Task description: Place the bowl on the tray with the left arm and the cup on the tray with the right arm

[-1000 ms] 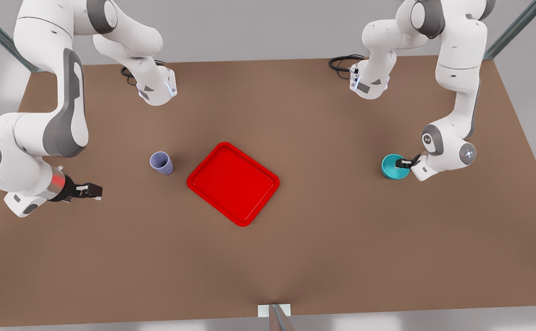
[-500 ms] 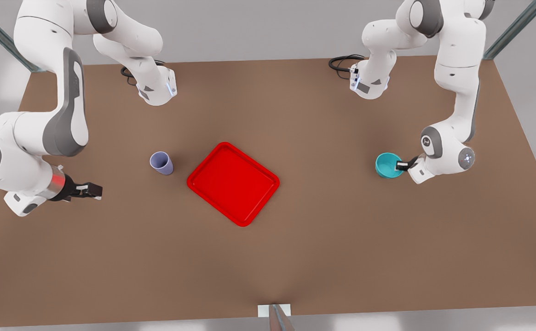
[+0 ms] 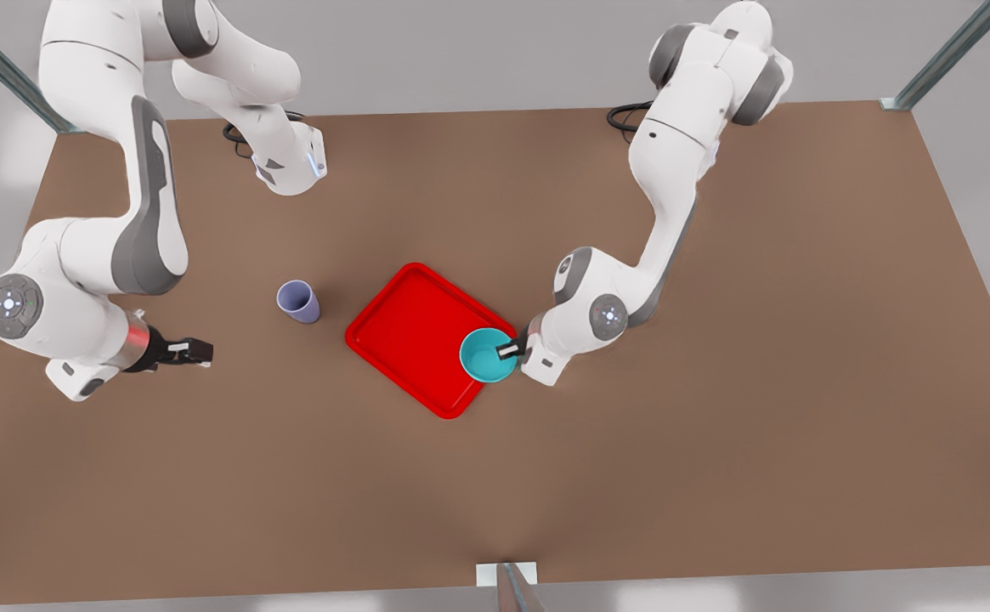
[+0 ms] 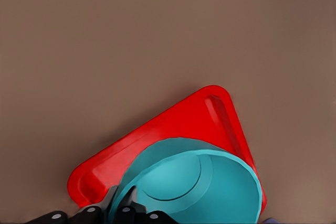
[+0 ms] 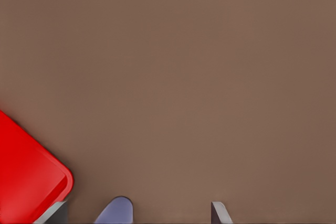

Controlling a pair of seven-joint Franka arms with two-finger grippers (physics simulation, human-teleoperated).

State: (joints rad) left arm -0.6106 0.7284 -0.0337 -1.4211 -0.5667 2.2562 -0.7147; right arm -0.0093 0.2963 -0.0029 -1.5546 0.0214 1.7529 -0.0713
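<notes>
A robot test rig in a simulator's bare room. A plain brown worktop (image 3: pixel 715 442) stands against blank grey walls, with slanted metal frame struts (image 3: pixel 945 55) at its far corners. Two white arms (image 3: pixel 673 170) are bolted to the far edge, black cables (image 3: pixel 630 115) coiled at their bases. A small white mount (image 3: pixel 507 575) sits at the near edge. The few loose items are plain, single-coloured shapes.

Front view looks steeply down from high over the table (image 3: pixel 715 476); both wrist views face down close, sharing the red tray (image 3: pixel 410 331) with it.
</notes>
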